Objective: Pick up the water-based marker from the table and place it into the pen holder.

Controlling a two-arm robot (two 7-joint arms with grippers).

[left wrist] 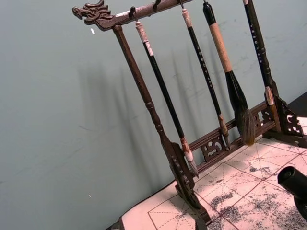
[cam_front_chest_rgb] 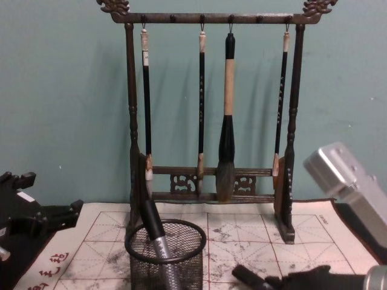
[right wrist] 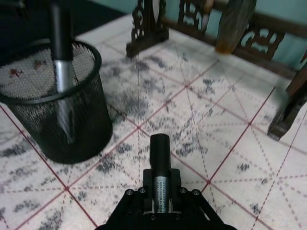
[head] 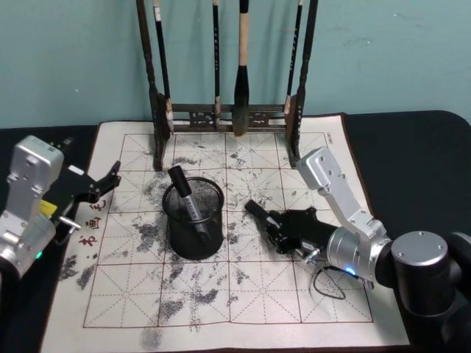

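Note:
The pen holder (head: 196, 229), a black mesh cup, stands on the inked calligraphy mat (head: 221, 294) left of centre. One black-and-silver marker (head: 185, 195) leans inside it, also seen in the chest view (cam_front_chest_rgb: 155, 232) and the right wrist view (right wrist: 61, 72). To the holder's right, my right gripper (head: 272, 222) is shut on a second water-based marker (head: 255, 209), low over the mat, its black cap pointing toward the cup. In the right wrist view this marker (right wrist: 160, 158) sits between the fingers (right wrist: 128, 197), with the holder (right wrist: 72, 129) off to the left. My left gripper (head: 107, 184) rests open at the mat's left edge.
A tall dark wooden brush rack (head: 228, 118) with several hanging brushes stands at the mat's back edge, against a teal wall; it also fills much of the left wrist view (left wrist: 163, 139) and the chest view (cam_front_chest_rgb: 208, 121). Black tabletop (head: 412, 147) lies on both sides of the mat.

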